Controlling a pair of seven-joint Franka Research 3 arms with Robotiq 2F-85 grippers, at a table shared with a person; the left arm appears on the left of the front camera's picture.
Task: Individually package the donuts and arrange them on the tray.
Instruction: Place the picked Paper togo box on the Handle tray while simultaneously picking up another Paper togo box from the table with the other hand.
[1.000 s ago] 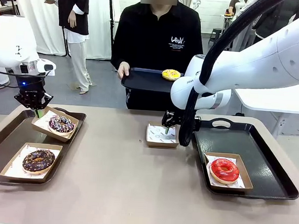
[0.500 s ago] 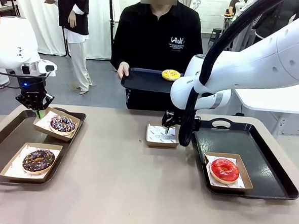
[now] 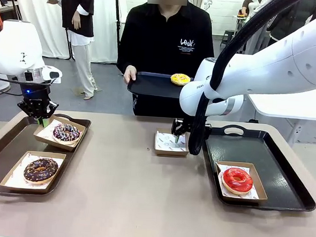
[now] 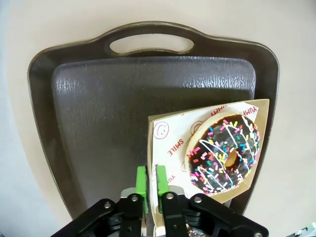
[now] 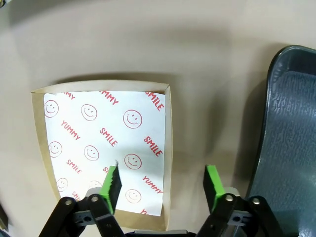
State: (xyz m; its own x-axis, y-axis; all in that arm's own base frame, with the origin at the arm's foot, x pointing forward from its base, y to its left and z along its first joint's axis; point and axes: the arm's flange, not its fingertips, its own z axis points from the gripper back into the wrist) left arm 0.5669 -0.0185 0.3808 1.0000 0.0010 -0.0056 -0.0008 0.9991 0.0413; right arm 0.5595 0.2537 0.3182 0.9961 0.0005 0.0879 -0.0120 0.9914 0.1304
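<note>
Print: the paper liners in the kraft boxes carry red "SMILE" and "YUMMY" with smiley faces; the person's black top (image 3: 165,41) has white lettering, too small to read.
Left gripper (image 4: 151,183): green pads almost together on the left edge of the box (image 4: 207,163) that holds the purple donut (image 4: 224,155) — dark glaze, white drizzle, coloured sprinkles; whether it grips the cardboard or only brackets it I cannot tell.
Left tray (image 3: 6,147): dark plastic, pebbled floor, cut-out handle; the purple donut's box sits at its far end and the chocolate donut (image 3: 40,170), in its own box, near the front.
Right gripper (image 5: 163,180): jaws closing, straddling the right wall of an unfilled box (image 5: 106,148); one pad over the liner, the other outside over bare table; nothing held.
Right tray (image 3: 283,174): same dark plastic; the glossy red donut (image 3: 237,180) sits in a box near its front.
Yellow donut (image 3: 180,78): unboxed, on a small dark tray (image 3: 149,84) — held by the person across the table.
Table (image 3: 137,198): smooth, beige.
</note>
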